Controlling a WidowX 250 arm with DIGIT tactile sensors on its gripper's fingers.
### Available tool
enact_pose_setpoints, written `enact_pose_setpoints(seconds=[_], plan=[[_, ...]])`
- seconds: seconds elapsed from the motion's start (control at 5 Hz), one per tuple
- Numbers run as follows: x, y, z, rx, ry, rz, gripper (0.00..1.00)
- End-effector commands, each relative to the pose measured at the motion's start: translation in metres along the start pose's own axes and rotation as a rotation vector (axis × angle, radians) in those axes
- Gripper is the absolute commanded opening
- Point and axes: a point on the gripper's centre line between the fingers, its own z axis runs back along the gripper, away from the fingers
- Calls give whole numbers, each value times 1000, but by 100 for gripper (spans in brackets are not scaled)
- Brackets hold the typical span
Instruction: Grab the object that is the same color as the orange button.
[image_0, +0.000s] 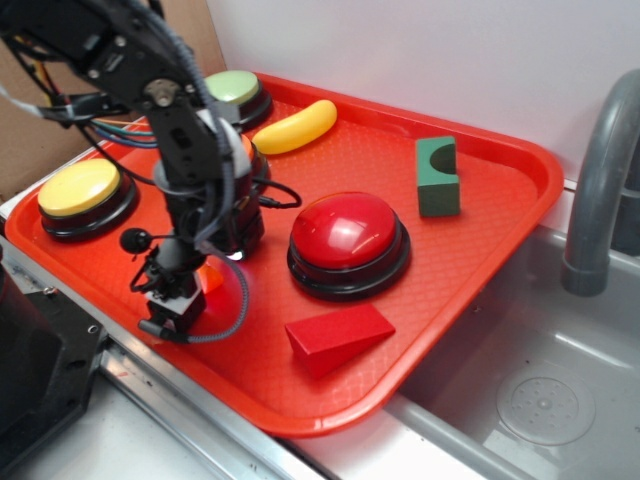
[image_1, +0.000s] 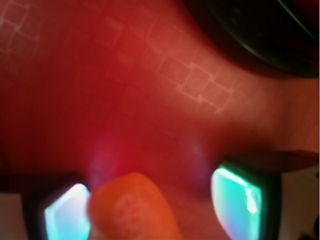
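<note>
Wrist view, orange slice (image_1: 132, 207) between parted pincer (image_1: 150, 210) fingers, low over red tray (image_1: 150, 75), grip unclear

No legible text, label, brand or number appears in either view; faint raised marks on the orange wedge (image_1: 132, 210) are possibly lettering, too blurred to read.

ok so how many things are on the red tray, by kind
Buttons: 4, namely red, yellow, green and the orange button, mostly hidden behind the arm
Blocks: 2, a red wedge and a green block with a notch
Banana: 1
Small orange object: 1, between the gripper fingers
Total: 8
</note>
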Motion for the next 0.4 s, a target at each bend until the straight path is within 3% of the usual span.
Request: enact_pose_setpoints(seconds=[0.0,0.2], plan=[[0,-9,2,-21,-31,26,0],[1,-9,0,-28,-40,30,0]])
